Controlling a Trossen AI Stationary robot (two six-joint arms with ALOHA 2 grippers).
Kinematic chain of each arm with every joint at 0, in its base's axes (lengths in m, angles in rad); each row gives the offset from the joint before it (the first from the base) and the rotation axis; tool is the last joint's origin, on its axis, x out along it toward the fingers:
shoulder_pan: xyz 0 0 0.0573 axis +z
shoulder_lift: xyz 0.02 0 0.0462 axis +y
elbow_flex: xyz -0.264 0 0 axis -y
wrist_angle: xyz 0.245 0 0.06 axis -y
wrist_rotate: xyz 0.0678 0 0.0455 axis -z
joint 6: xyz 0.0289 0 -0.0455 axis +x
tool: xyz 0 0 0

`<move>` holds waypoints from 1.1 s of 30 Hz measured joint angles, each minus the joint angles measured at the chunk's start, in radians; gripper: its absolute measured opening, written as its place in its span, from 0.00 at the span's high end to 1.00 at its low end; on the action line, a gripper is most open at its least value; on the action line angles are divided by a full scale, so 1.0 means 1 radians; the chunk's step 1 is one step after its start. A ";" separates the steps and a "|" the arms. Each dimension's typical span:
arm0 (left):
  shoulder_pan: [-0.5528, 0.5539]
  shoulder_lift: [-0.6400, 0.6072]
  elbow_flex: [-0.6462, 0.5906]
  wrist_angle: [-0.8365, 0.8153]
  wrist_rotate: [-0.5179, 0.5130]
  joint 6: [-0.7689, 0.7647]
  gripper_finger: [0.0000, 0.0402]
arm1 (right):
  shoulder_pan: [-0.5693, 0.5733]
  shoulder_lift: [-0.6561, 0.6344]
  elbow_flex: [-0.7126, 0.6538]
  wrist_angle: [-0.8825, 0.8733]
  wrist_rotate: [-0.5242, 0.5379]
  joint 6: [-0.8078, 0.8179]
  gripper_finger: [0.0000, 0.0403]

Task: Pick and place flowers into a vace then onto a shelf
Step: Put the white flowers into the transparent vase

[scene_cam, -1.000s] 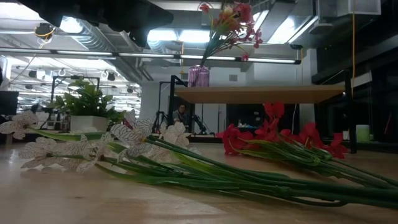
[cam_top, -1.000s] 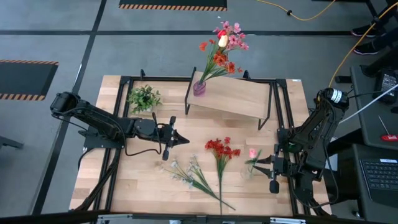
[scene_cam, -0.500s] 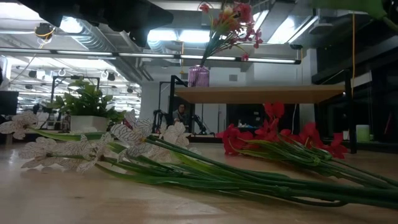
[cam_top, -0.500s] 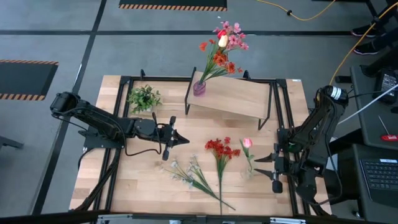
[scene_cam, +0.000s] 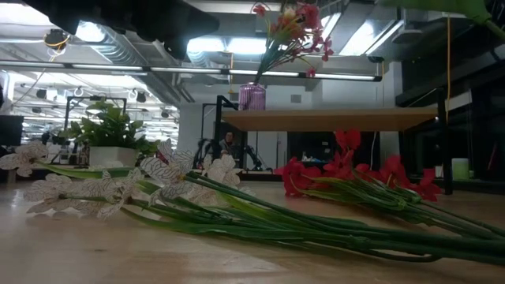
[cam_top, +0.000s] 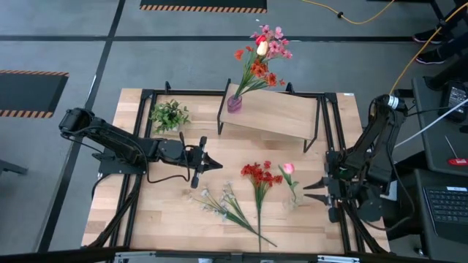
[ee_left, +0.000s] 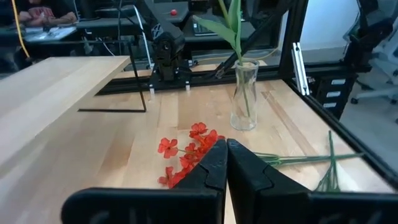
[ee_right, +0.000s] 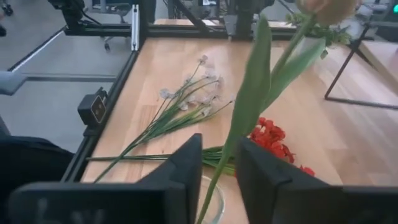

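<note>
Now: right gripper (ee_right: 217, 163) dark fingers open around one green tulip stem (ee_right: 239, 134) | stem foot in one clear glass vase (cam_top: 293, 199) on the tabletop | left gripper (cam_top: 217, 164) pressed together | two loose bunches: red (cam_top: 257, 175), white (cam_top: 223, 202) | one pink vase (cam_top: 235, 103), bouquet, on light-wood shelf (cam_top: 281, 115)

tabletop (cam_top: 175, 219): pale wood with a plank grain
shelf (cam_top: 281, 117): light wood, black legs
purple vase (cam_top: 234, 104): holds red, orange, pink and yellow blooms
clear vase (ee_left: 244, 93): colourless glass
tulip (cam_top: 288, 169): pink, green stem
red spray (cam_top: 257, 174): red, green stems
white spray (cam_top: 219, 201): white with dark veining
leafy plant (cam_top: 170, 115): all green
arms: black
</note>
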 joint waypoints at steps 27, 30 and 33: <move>-0.164 0.000 0.086 -0.220 -0.120 -0.061 0.99 | -0.074 0.201 0.001 0.525 -0.033 -0.410 0.99; -0.192 0.005 0.119 -0.298 -0.145 -0.101 0.99 | -0.096 0.250 0.001 0.651 -0.081 -0.488 1.00; -0.222 0.028 0.151 -0.368 -0.160 -0.126 0.99 | -0.108 0.292 0.001 0.759 -0.112 -0.555 0.99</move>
